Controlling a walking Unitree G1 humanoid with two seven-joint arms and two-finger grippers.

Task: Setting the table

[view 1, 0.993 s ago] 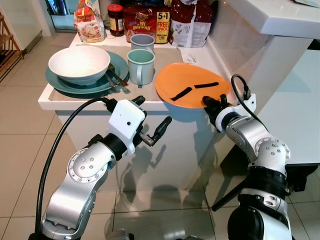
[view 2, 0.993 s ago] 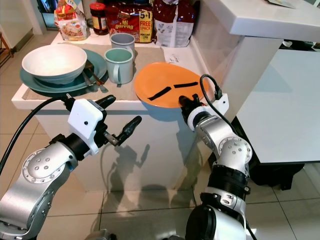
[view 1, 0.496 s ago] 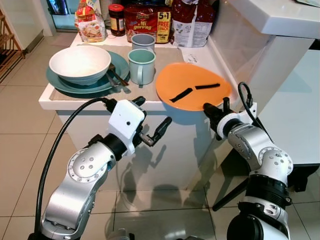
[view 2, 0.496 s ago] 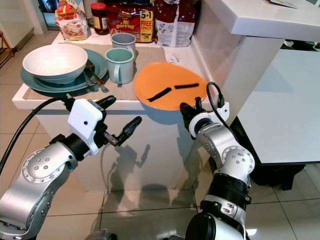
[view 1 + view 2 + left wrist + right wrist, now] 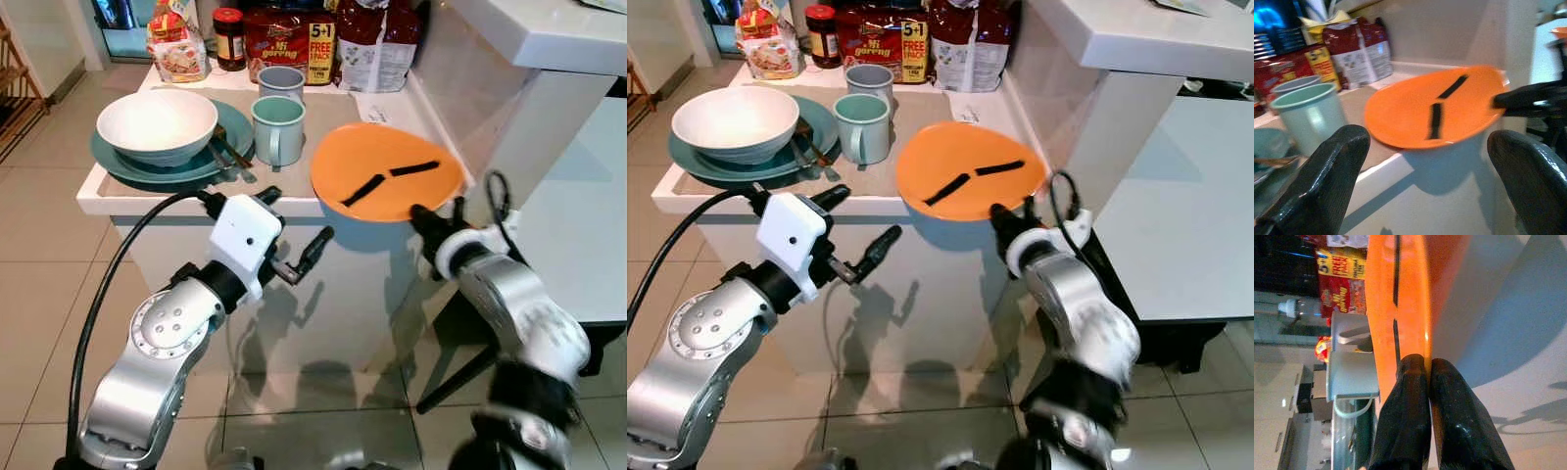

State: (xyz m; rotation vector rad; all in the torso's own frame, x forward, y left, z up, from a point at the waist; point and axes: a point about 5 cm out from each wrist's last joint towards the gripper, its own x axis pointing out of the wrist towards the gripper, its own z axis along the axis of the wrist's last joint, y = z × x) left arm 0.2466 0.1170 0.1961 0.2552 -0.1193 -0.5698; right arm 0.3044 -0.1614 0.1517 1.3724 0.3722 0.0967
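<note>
Orange plate [image 5: 385, 183] overhangs the white counter's [image 5: 108, 194] near edge at centre frame, tilted, its rim pinched by the right gripper [image 5: 419, 211]; below the edge lies open tiled floor [image 5: 39, 294]. The left gripper [image 5: 292, 235] hovers lower left of the plate, fingers wide. Since a second ago the plate has slid slightly right. Behind it stand two mugs [image 5: 276, 128], a bowl [image 5: 155, 124] on a teal plate [image 5: 118, 164], and food packets [image 5: 289, 41].

The white counter [image 5: 118, 196] has a brown mat [image 5: 323, 113] on top. On it sit a teal plate [image 5: 127, 166] with a white bowl [image 5: 155, 125], two mugs [image 5: 276, 130], and an orange plate [image 5: 387, 171] sticking over the edge. Food packs [image 5: 289, 39] and a jar [image 5: 227, 37] stand at the back.
</note>
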